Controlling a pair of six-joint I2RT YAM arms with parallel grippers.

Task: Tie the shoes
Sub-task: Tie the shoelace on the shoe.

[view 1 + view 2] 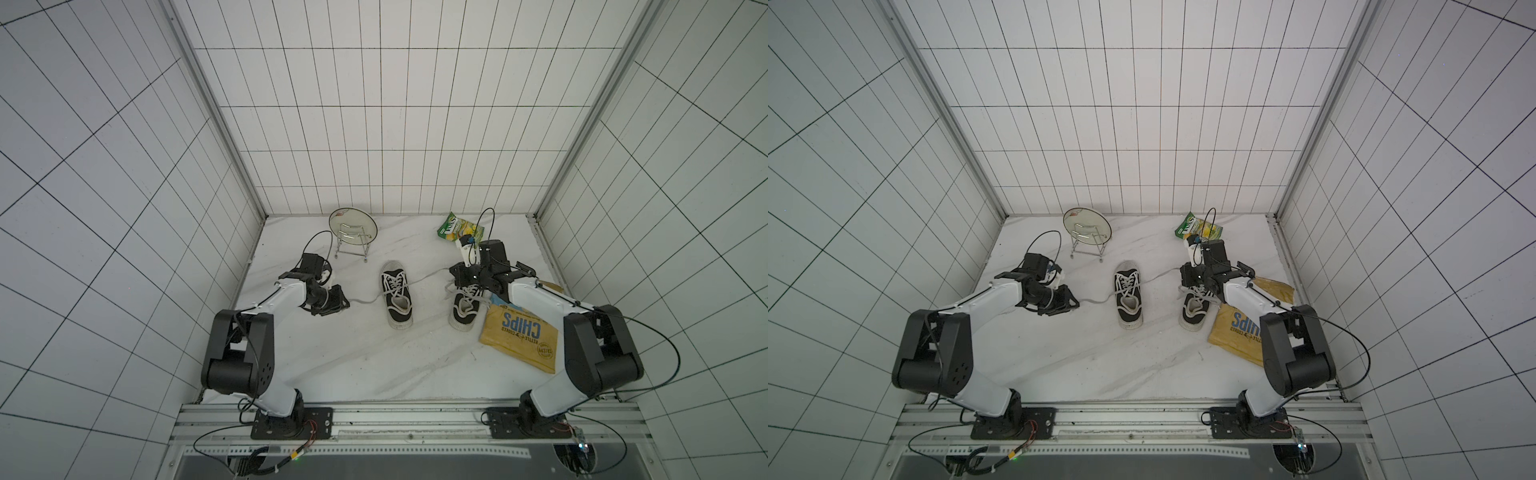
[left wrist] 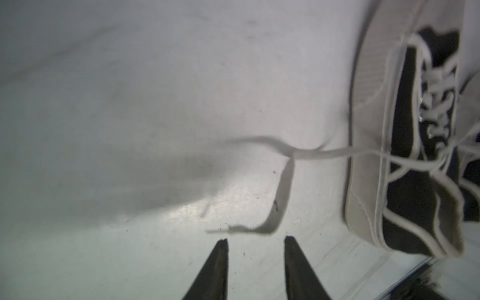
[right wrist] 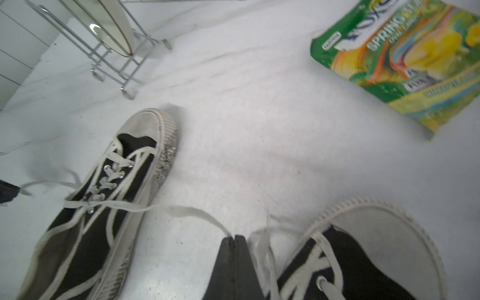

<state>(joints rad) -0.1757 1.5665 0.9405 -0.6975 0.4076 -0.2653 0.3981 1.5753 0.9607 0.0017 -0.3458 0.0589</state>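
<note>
Two knots are left to tie: the centre sneaker (image 1: 396, 296) sits mid-table, the second sneaker (image 1: 466, 309) at its 3 o'clock. Our right gripper (image 3: 234, 237) pinches the centre sneaker's right lace (image 3: 192, 211); our left gripper (image 2: 255, 240), at 9 o'clock, gapes empty by the left lace (image 2: 281, 192)

I saw open tabletop (image 1: 353, 365) before the shoes (image 1: 397, 297); a lace (image 3: 181, 209) crossed the gap between them, chips bag (image 1: 519, 336) flanking the right shoe (image 1: 463, 311).
</note>
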